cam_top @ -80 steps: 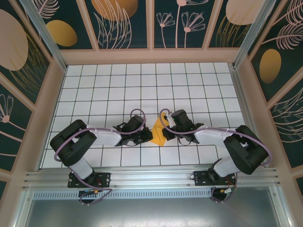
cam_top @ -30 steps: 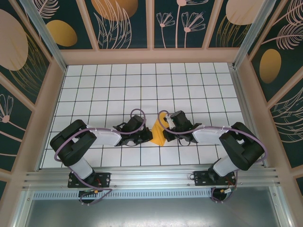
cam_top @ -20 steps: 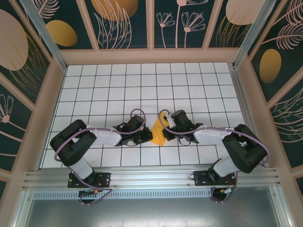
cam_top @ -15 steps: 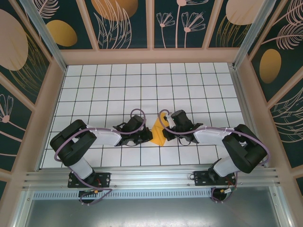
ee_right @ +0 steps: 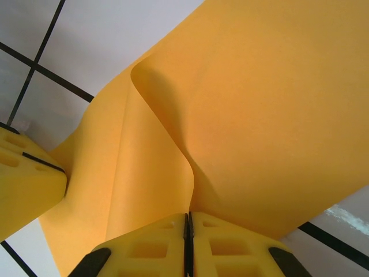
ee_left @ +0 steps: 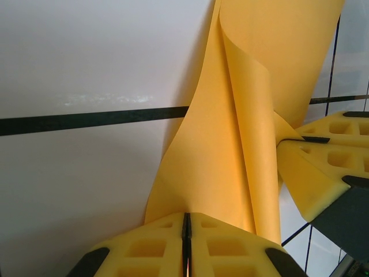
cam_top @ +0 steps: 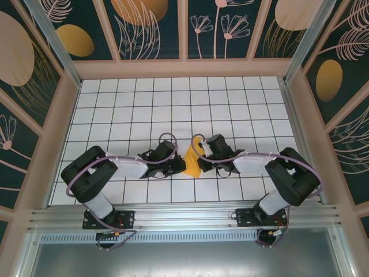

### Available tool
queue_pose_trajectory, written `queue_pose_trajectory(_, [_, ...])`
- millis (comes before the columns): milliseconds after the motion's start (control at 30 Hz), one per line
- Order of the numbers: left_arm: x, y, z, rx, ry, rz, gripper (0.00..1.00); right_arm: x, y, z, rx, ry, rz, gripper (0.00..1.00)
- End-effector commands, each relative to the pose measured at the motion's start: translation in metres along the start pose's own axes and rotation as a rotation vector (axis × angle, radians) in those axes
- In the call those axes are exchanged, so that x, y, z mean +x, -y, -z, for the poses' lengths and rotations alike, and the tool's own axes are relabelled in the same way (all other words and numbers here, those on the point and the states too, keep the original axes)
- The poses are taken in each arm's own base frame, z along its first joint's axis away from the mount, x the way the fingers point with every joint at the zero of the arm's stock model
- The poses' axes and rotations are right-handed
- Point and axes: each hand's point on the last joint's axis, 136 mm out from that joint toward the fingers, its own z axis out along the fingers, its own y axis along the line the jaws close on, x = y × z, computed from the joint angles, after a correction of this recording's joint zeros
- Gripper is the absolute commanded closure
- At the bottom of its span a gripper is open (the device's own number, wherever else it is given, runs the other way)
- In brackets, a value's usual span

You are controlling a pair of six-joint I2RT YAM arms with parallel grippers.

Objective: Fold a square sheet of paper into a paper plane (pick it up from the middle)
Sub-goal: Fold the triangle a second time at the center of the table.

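Tight grip on both sides: the left pincer (ee_left: 185, 242) is pinching one edge of the paper (ee_left: 230, 144) and the right pincer (ee_right: 187, 242) a curled flap near its middle. The paper buckles upward between them, on the desk (cam_top: 144, 115), near its front middle.

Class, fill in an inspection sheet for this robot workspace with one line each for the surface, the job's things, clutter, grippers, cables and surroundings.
Surface: white table with a black grid, bare around the arms.
Job's things: square sheet of paper, orange-yellow, curled and partly folded, lying between the two grippers near the table's front middle.
Clutter: nothing seen.
Grippers: left gripper has its pads pressed together on the sheet's edge; right gripper is pinched on the curled flap near the sheet's middle.
Cables: purple cables loop above each wrist and run along the arms, the right one passing over the paper.
Surroundings: dark walls with a floral pattern in pale frames; metal rail at the near edge carries both bases.
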Motion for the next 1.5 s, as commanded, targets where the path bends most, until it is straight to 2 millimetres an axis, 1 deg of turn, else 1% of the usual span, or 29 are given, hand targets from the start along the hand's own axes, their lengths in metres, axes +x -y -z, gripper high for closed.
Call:
queue_pose_trajectory(0, [0.012,-0.031,-0.005,-0.120,-0.038,-0.002,0.88,0.009,0.010,-0.005,0.036,-0.043,-0.017,0.88])
queue_pose_trajectory(100, [0.009,-0.023,-0.001,-0.106,-0.031,-0.008,0.85,0.012,0.011,-0.007,0.042,-0.057,-0.031,0.88])
queue_pose_trajectory(200, [0.000,-0.010,0.008,-0.083,0.005,-0.015,0.80,0.014,0.011,-0.006,0.043,-0.061,-0.039,0.88])
queue_pose_trajectory(233, [-0.004,-0.002,0.013,-0.066,0.022,-0.018,0.74,0.015,0.011,-0.006,0.042,-0.061,-0.039,0.88])
queue_pose_trajectory(267, [-0.009,0.006,0.017,-0.047,0.043,-0.021,0.72,0.015,0.011,-0.006,0.041,-0.058,-0.039,0.88])
queue_pose_trajectory(367, [-0.020,0.030,0.027,0.016,0.081,-0.037,0.71,0.014,0.011,-0.006,0.038,-0.055,-0.037,0.88])
queue_pose_trajectory(467, [-0.026,0.050,0.028,0.085,0.089,-0.032,0.75,0.014,0.011,-0.006,0.039,-0.056,-0.035,0.88])
queue_pose_trajectory(533, [-0.028,0.057,0.025,0.121,0.092,-0.017,0.78,0.014,0.011,-0.006,0.038,-0.054,-0.035,0.88])
queue_pose_trajectory(667, [-0.033,0.063,0.014,0.153,0.090,0.021,0.84,0.014,0.011,-0.006,0.037,-0.055,-0.034,0.88])
queue_pose_trajectory(833, [-0.036,0.076,0.006,0.230,0.088,0.057,0.87,0.014,0.010,-0.006,0.035,-0.055,-0.035,0.88])
queue_pose_trajectory(967, [-0.036,0.079,0.002,0.260,0.083,0.076,0.87,0.015,0.011,-0.006,0.035,-0.056,-0.037,0.89])
queue_pose_trajectory(1033, [-0.034,0.071,-0.007,0.244,0.073,0.088,0.87,0.016,0.010,-0.006,0.034,-0.057,-0.037,0.88])
queue_pose_trajectory(1267, [-0.029,0.052,-0.020,0.188,0.059,0.113,0.87,0.016,0.011,-0.007,0.035,-0.058,-0.038,0.88])
queue_pose_trajectory(1467, [-0.023,0.024,-0.029,0.081,0.048,0.132,0.89,0.016,0.011,-0.008,0.034,-0.062,-0.039,0.88])
